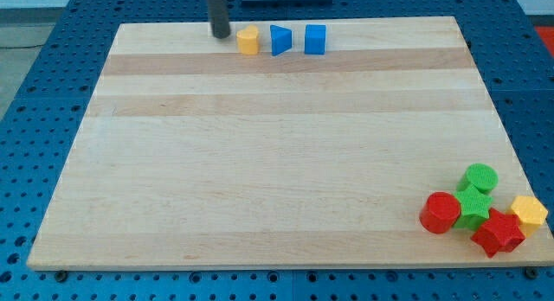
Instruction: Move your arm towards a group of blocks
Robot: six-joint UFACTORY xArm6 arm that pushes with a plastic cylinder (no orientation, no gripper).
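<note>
- Two yellow blocks were counted: a yellow pentagon-like block and a yellow heart-shaped block.
- Two blue blocks were counted: a blue triangular block and a blue cube.
- Two green blocks were counted: a green cylinder and a green star-shaped block.
- Two red blocks were counted: a red cylinder and a red star-shaped block.
- One wooden board was counted.

Bright even overhead light, sharp focus, faint soft shadows under blocks, mild sheen on wooden board

Cut off and partly covered

Rod cropped by the view's top above my tip; far from it, green star partly covered by neighbouring blocks.
</note>
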